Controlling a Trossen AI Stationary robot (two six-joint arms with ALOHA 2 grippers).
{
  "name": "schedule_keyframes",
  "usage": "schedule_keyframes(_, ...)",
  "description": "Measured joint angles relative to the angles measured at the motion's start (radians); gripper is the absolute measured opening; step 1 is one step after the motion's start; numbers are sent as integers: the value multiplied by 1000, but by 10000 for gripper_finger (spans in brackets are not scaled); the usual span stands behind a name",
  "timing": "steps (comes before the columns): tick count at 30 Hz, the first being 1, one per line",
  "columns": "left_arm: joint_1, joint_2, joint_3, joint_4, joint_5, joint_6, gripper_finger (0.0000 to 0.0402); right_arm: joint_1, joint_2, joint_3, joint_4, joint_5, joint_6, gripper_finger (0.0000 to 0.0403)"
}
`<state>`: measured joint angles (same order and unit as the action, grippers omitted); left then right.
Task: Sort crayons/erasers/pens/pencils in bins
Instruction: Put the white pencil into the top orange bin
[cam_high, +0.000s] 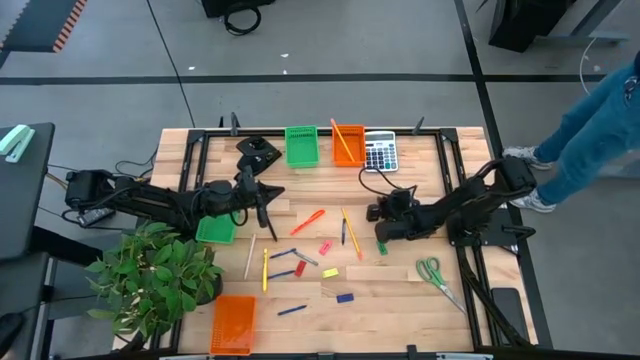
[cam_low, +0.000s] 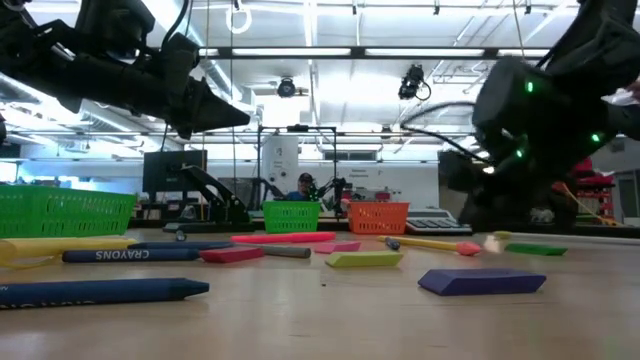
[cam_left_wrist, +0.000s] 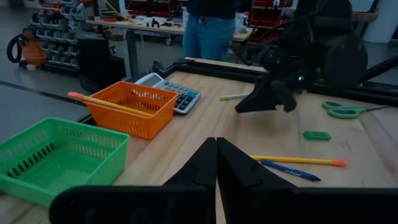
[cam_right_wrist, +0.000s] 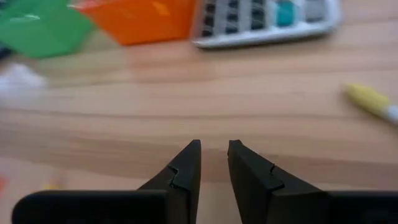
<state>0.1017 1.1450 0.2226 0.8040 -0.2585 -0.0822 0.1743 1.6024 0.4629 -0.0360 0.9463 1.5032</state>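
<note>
Crayons, erasers, pens and pencils lie scattered on the wooden table: an orange-red pen (cam_high: 308, 221), a pencil (cam_high: 344, 225), a blue crayon (cam_high: 343, 226), a pink eraser (cam_high: 324, 247) and a green eraser (cam_high: 381, 247). The bins are a green one (cam_high: 302, 146) and an orange one (cam_high: 348, 143) at the far edge, a green one (cam_high: 214, 231) at the left and an orange one (cam_high: 233, 322) at the near left. My left gripper (cam_left_wrist: 216, 149) hovers shut and empty at centre left. My right gripper (cam_right_wrist: 214, 155) is slightly open and empty over bare wood, just beyond the green eraser.
A grey calculator (cam_high: 380, 152) sits right of the far orange bin, which has a pencil (cam_left_wrist: 115, 104) lying across it. Green-handled scissors (cam_high: 435, 275) lie at the near right. A potted plant (cam_high: 150, 275) stands at the near left. A person stands beyond the table's right side.
</note>
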Motion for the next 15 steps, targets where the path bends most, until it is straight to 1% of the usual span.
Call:
schedule_keyframes(2, 0, 0, 0, 0, 0, 0, 12, 0, -40, 1, 57, 11, -118, 88)
schedule_keyframes(4, -1, 0, 0, -1, 0, -1, 12, -1, -99, 4, 60, 18, -279, 88)
schedule_keyframes(6, -1, 0, 0, -4, 0, -4, 16, -2, -169, 9, 33, 25, -458, 88)
schedule_keyframes(9, -1, 0, 0, -7, 0, -4, 23, -9, -284, 10, -69, 25, -657, 88)
schedule_keyframes(12, -1, 0, 0, -10, 0, -4, 26, -10, -374, -10, -175, 28, -769, 86)
schedule_keyframes(15, -1, 0, 0, -12, 0, -3, 23, -10, -444, -69, -181, 22, -802, 80)
